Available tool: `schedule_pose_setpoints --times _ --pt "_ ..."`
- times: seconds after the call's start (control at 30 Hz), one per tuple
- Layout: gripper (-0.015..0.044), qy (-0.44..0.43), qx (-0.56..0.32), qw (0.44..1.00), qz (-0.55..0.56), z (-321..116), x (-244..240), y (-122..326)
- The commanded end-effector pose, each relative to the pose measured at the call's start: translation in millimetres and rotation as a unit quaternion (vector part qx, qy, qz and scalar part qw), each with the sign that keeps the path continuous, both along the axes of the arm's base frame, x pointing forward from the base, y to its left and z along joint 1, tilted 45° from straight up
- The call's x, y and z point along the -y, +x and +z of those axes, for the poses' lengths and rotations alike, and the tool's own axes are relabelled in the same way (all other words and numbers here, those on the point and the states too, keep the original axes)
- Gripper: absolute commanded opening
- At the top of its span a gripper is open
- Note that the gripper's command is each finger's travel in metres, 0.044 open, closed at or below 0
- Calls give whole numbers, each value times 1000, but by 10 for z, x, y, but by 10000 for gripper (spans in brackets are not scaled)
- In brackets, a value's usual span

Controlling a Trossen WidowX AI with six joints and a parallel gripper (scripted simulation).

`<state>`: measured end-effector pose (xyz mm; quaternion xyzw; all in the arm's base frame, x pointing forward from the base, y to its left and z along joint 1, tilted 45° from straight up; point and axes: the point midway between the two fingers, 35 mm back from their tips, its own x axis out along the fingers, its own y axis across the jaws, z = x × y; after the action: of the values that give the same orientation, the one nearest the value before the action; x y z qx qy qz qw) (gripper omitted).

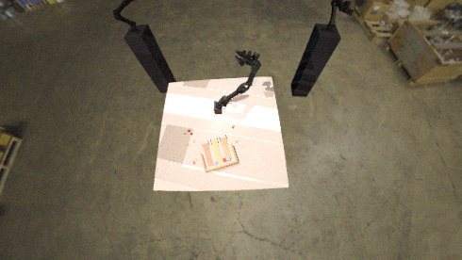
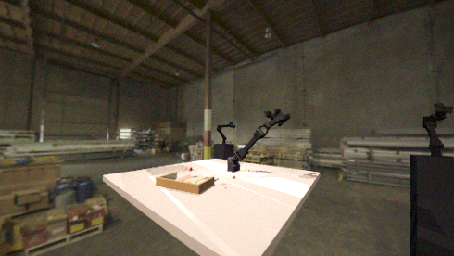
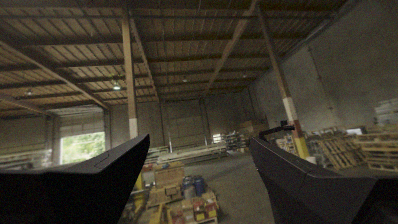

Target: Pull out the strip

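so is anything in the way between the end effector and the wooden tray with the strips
Nothing visible stands between the open black end effector and the shallow wooden tray of coloured strips. Only tiny loose pieces lie near the tray, low on the pale tabletop.

1. Tray (image 1: 222,168) (image 2: 184,185): tan-brown.
2. Strips (image 1: 217,152): orange and yellow.
3. Cubes (image 1: 224,160): red, pale blue; markings too small to tell.
4. Tabletop (image 1: 255,165) (image 2: 241,209): pale pinkish, white light patches.
5. Arm (image 1: 243,89) (image 2: 259,134): black.
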<state>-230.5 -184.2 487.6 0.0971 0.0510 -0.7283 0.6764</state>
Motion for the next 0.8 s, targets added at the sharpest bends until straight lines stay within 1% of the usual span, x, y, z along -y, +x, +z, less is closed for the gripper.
schedule_pose_setpoints --times 0.0,0.1,0.27,0.37,0.57,0.77 --pt "400 0 2 1000 3 -4 18 12" --pt "400 -1 27 998 50 -80 257 155" --pt "400 15 62 989 134 -370 764 383" --pt "400 28 80 979 188 -564 1063 622" --pt "400 60 108 948 295 -989 1561 1303" --pt "400 100 134 904 392 -1452 1850 2138"
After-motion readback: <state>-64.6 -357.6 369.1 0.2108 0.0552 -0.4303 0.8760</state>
